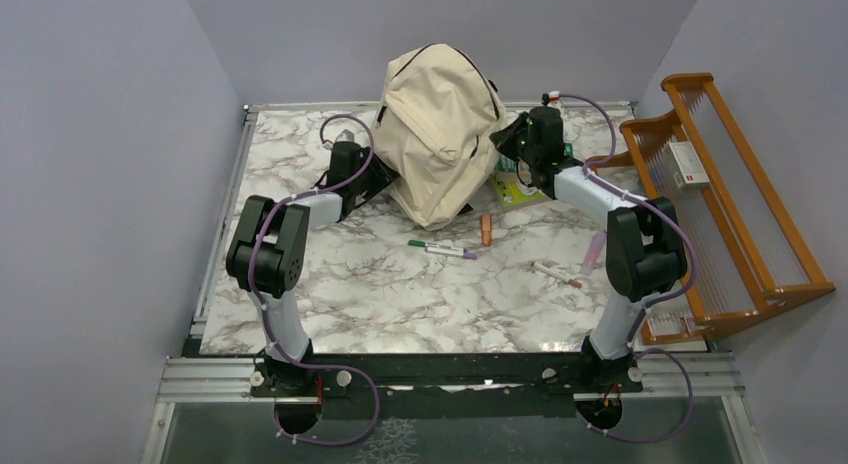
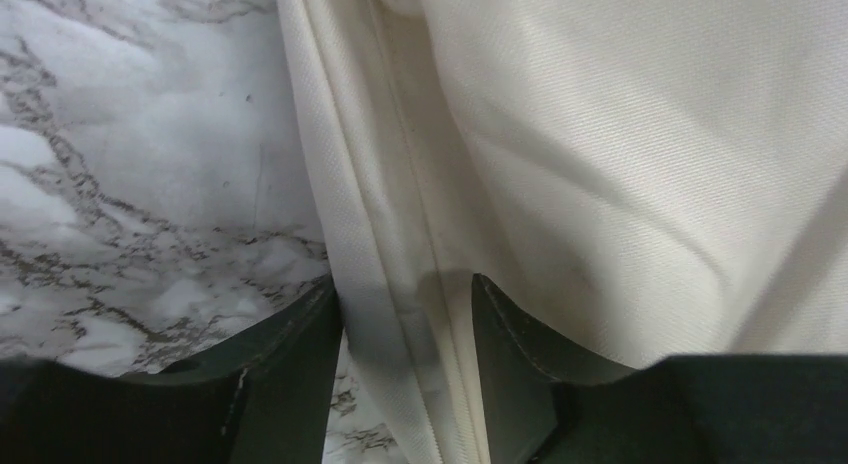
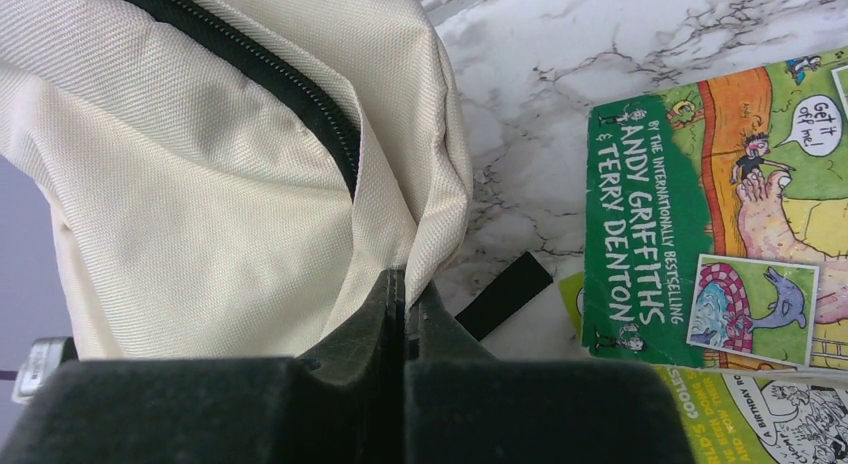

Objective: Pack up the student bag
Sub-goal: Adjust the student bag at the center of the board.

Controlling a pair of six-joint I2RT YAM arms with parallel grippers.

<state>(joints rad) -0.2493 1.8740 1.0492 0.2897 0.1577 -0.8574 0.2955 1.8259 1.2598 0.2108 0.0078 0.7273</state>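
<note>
On the left, the left end effector (image 1: 372, 180) reaches in low against the near-left side of the student bag (image 1: 440, 134), a big cream fabric backpack with black zipper trim. The bag stands slumped at the back middle of the white marble-patterned table (image 1: 400, 304).

From the left wrist, the dark fingers (image 2: 290, 374) stand partly apart with a seamed fold of the cream cloth (image 2: 600, 164) running down between them. I cannot tell whether they are pinching it or only straddling it.

In front of the bag, loose on the table, lie a marker with a green cap and purple end (image 1: 443, 248), a short orange stick (image 1: 486, 229) just right of it, and further right a thin pale pen (image 1: 557, 275).

The right end effector (image 1: 515, 144) meets the bag's right side. Its fingers are pressed tight together, nipping an edge of cream fabric (image 3: 200, 184) just below the black zipper (image 3: 290, 94). Beside it a green and yellow cartoon-covered book (image 3: 720, 214) lies flat on the table, and a black strap (image 3: 505, 294) pokes out between book and bag.

At the far right stands an orange-brown wooden rack (image 1: 740, 214).
</note>
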